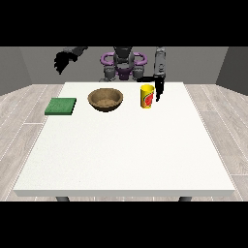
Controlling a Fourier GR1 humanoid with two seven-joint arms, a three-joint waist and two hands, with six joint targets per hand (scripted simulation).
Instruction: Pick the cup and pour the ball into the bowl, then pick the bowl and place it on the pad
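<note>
1. Grey walls and a pale wood-plank floor (29, 104) are surrounding a large white worktop (126, 150), which is filling most of your front view.
2. You are facing the robot (123, 63), which is standing small at the far edge of the worktop, at the top middle of the view.
3. Toward the left side of the worktop, a flat green pad (61, 106) is lying near the edge with nothing on it.
4. To the right of the pad and well apart from it, a brown bowl (105, 100) is sitting upright; you cannot tell from here whether anything is lying inside it.
5. Just right of the bowl, a yellow cup (147, 96) with a red mark on its side is standing upright on the worktop.
6. The ball is not showing; the inside of the cup is hidden from you.
7. The hand at the view's right (158, 88) is hanging down from a grey forearm, just beside the cup's right side. Its dark fingers are pointing downward and reach below the cup's rim, but they are just clear of its side and not closed round it.
8. The hand at the view's left (62, 61) is hovering high above the floor, beyond the worktop's left corner and well away from everything on it. Its fingers are hanging down, loosely spread and holding nothing.
</note>
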